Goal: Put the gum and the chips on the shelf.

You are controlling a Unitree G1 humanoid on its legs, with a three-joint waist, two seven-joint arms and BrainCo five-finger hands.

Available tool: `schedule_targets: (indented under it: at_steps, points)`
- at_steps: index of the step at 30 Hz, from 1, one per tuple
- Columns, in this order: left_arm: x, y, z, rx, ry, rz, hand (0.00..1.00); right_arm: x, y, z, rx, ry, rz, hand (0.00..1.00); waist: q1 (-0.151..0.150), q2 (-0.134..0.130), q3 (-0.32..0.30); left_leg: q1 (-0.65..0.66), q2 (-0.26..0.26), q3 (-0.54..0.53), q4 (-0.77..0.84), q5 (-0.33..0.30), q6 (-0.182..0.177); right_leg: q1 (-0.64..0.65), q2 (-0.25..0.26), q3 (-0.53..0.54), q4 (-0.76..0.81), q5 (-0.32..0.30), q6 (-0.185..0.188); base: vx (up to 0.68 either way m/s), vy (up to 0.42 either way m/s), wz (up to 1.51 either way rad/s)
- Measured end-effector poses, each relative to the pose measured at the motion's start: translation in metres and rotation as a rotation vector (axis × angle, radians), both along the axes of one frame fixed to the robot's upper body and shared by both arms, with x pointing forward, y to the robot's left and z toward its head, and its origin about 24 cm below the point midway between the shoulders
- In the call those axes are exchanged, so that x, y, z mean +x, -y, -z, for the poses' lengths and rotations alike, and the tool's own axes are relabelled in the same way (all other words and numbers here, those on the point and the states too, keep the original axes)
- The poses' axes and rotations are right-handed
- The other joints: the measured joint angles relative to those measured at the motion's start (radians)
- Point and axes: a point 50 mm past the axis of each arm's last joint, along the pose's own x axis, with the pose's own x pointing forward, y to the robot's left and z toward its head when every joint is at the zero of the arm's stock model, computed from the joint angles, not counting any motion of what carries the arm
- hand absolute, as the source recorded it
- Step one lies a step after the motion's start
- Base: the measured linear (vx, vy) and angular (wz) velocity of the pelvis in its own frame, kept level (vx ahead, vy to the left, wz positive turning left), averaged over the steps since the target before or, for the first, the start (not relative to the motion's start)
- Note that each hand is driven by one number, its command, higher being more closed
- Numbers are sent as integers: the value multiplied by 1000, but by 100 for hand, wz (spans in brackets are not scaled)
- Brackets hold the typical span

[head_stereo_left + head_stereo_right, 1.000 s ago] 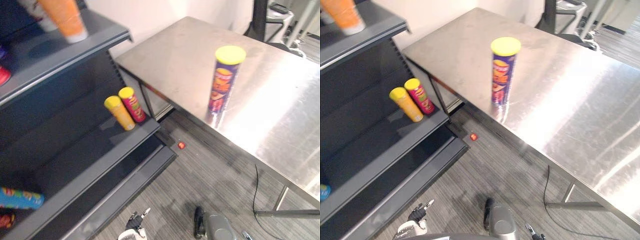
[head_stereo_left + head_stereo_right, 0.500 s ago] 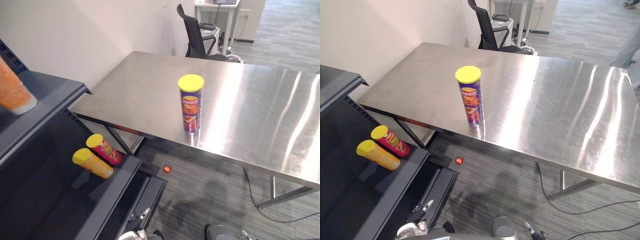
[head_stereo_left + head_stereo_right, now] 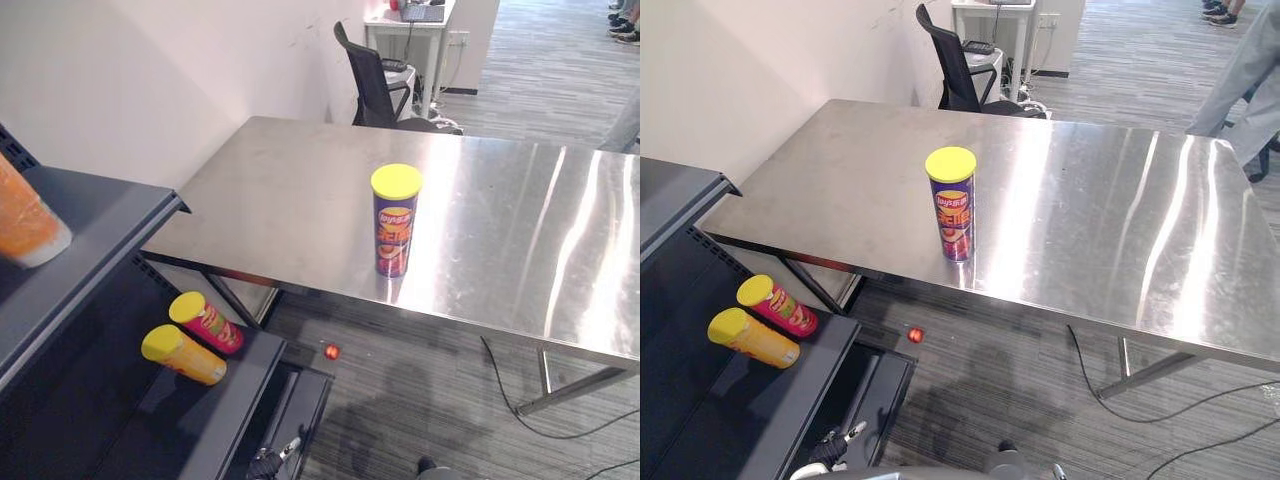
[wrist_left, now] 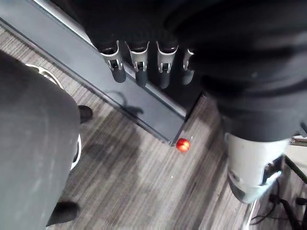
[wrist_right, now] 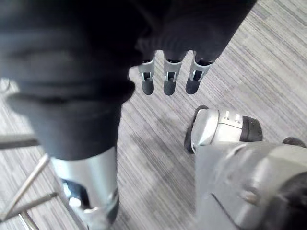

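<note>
A purple chips can (image 3: 396, 222) with a yellow lid stands upright near the front edge of the steel table (image 3: 300, 190). A small red round thing (image 3: 331, 351) lies on the floor by the corner of the dark shelf (image 3: 236, 395); I cannot tell whether it is the gum. My left hand (image 4: 139, 62) hangs low beside the shelf's base, fingers straight and holding nothing. Out over the carpet, my right hand (image 5: 165, 76) hangs the same way, open and bare. Both hands are far below the can.
On the lower shelf board stand a yellow can (image 3: 183, 355) and a red can (image 3: 205, 322). An orange object (image 3: 25, 225) rests on the upper board. A black office chair (image 3: 375, 85) stands behind the table, and a person's legs (image 3: 1240, 70) show at the far right.
The camera has swung up and to the right, from the shelf toward the table. The can, the shelf items and the red thing have not moved. Both hands still hang low.
</note>
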Motion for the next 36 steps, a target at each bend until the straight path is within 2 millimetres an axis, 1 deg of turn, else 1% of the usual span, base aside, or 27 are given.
schedule_targets:
  at_steps: [1, 4, 5, 7, 10, 11, 13, 14, 15, 16, 17, 18, 19, 20, 21, 23, 24, 26, 27, 28, 29, 32, 33, 34, 35, 36]
  points:
    - [0, 0, 0, -3, 2, 0, 0, -1, 3, -1, -6, 0, 17, 0, 2, 0, 0, 1, 1, 5, -1, 0, 0, 0, 2, 6, -5, 5, 0, -37, -30, -31]
    - [-1, -2, 0, -13, 6, -32, 0, -10, 16, -3, -33, 11, 165, 0, 18, -7, -2, 12, 9, 45, -14, 1, -1, -2, 10, 40, -42, 32, -1, -48, -29, -37]
    - [-4, -4, 0, -13, 4, -54, 0, -14, 22, -5, -48, 14, 234, 0, 18, -8, -6, 16, 10, 59, -20, 1, -2, -1, 11, 49, -56, 41, -3, -50, -44, -32]
    - [-6, -5, 0, -14, 2, -82, 0, -19, 27, -6, -62, 22, 320, 0, 18, -12, -7, 26, 10, 73, -31, 3, -4, -1, 15, 60, -64, 43, -3, -32, -36, -23]
    - [-11, -10, 1, -9, -4, -123, 0, -29, 38, -10, -96, 36, 506, 0, 19, -20, -15, 40, 14, 97, -37, 2, -7, -1, 24, 78, -67, 45, -4, -2, -42, -23]
    - [-12, -11, 0, -9, -3, -134, 0, -35, 47, -13, -116, 47, 603, 0, 16, -22, -23, 41, 12, 107, -38, 1, -9, -3, 28, 88, -66, 47, -6, 16, -49, -20]
    - [-12, -12, 1, -9, -4, -147, 0, -40, 58, -17, -145, 72, 713, 0, 12, -24, -25, 42, 12, 109, -39, 0, -11, -4, 31, 88, -65, 48, -6, 16, -48, -8]
    - [-10, -12, 0, -8, 4, -156, 0, -43, 68, -21, -170, 97, 793, 0, 4, -25, -26, 42, 13, 110, -41, 0, -11, -5, 32, 88, -63, 48, -6, 8, -48, -2]
    - [-9, -13, 0, -7, 7, -156, 0, -43, 74, -24, -184, 116, 834, 0, -1, -26, -26, 42, 13, 111, -42, 0, -11, -4, 33, 88, -60, 48, -6, 3, -51, -6]
    - [-9, -13, -1, -6, 11, -156, 0, -42, 86, -29, -209, 148, 896, 0, -8, -25, -26, 44, 15, 117, -44, 0, -11, -13, 38, 87, -47, 48, -6, -11, -54, -20]
    - [-8, -13, -1, -6, 13, -155, 0, -40, 98, -35, -239, 184, 942, 0, -8, -17, -35, 47, 16, 134, -48, 0, -11, -22, 43, 89, -37, 48, -6, -18, -55, -25]
    - [-7, -13, -1, -7, 14, -155, 0, -40, 105, -39, -259, 199, 951, 0, -8, -20, -35, 49, 17, 138, -51, 0, -11, -23, 45, 91, -35, 48, -6, -40, -60, -20]
    - [-7, -12, -1, -8, 14, -155, 0, -40, 114, -44, -293, 220, 963, 0, -10, -29, -36, 51, 18, 139, -52, 0, -11, -24, 45, 90, -33, 48, -6, -30, -50, -11]
    - [-6, -12, -1, -8, 17, -155, 0, -40, 123, -51, -332, 232, 975, 0, -10, -20, -44, 58, 19, 146, -53, -1, -12, -23, 47, 91, -29, 48, -6, -46, -64, -16]
    - [-6, -10, -1, -11, 20, -157, 0, -39, 137, -63, -395, 259, 975, 0, -10, -30, -46, 60, 22, 162, -55, -2, -14, -23, 48, 92, -28, 48, -6, -55, -63, -19]
    - [-5, -7, -1, -19, 22, -159, 0, -32, 166, -92, -550, 309, 938, 0, -11, -27, -59, 64, 22, 175, -55, -9, -15, -22, 46, 91, -28, 48, -6, -69, -74, -15]
    - [-5, -7, -1, -21, 20, -158, 0, -28, 173, -101, -591, 333, 919, 0, -11, -26, -59, 67, 23, 181, -54, -9, -16, -22, 46, 91, -28, 48, -6, -66, -77, -18]
    - [-6, -6, -1, -22, 14, -158, 0, -5, 196, -144, -761, 440, 833, 0, -12, -25, -61, 75, 29, 194, -53, -13, -20, -18, 45, 91, -27, 48, -6, -60, -64, -16]
    - [-6, -6, 0, -22, 14, -158, 0, -3, 198, -150, -784, 455, 823, 0, -12, -24, -62, 75, 30, 194, -52, -13, -20, -18, 46, 91, -27, 48, -6, -45, -70, -5]
    - [-5, -4, -1, -25, 18, -157, 0, 8, 205, -177, -904, 499, 760, 0, -11, -23, -65, 76, 33, 195, -52, -12, -22, -18, 47, 90, -29, 47, -5, -51, -108, 1]
    - [-3, -1, -1, -30, 30, -158, 0, 22, 209, -209, -1033, 552, 683, 0, -9, -23, -65, 76, 36, 194, -53, -8, -24, -19, 48, 84, -31, 47, -5, -44, -107, 3]
    - [-1, 3, -3, -24, 43, -128, 0, 42, 210, -246, -1197, 600, 583, 0, -5, -31, -69, 77, 41, 188, -55, -2, -29, -20, 52, 75, -34, 47, -5, -13, -85, 7]
    - [0, 3, -3, -22, 44, -121, 0, 46, 209, -250, -1211, 612, 578, 0, -3, -33, -70, 77, 42, 188, -55, 0, -30, -20, 52, 73, -34, 48, -5, 7, -68, 7]
    - [1, 5, -3, -26, 44, -110, 0, 55, 206, -256, -1231, 642, 561, 0, -1, -34, -71, 78, 42, 185, -62, 6, -31, -19, 54, 70, -35, 48, -5, 15, -59, 7]
    - [1, 7, -3, -28, 44, -92, 0, 68, 200, -263, -1257, 666, 491, 0, -1, -33, -72, 77, 40, 183, -70, 13, -30, -20, 54, 67, -35, 49, -3, 19, -68, 7]
    - [1, 8, -3, -28, 44, -90, 0, 75, 196, -266, -1268, 677, 454, 0, -1, -33, -72, 77, 41, 183, -70, 14, -30, -20, 54, 66, -35, 50, -3, 14, -53, 4]
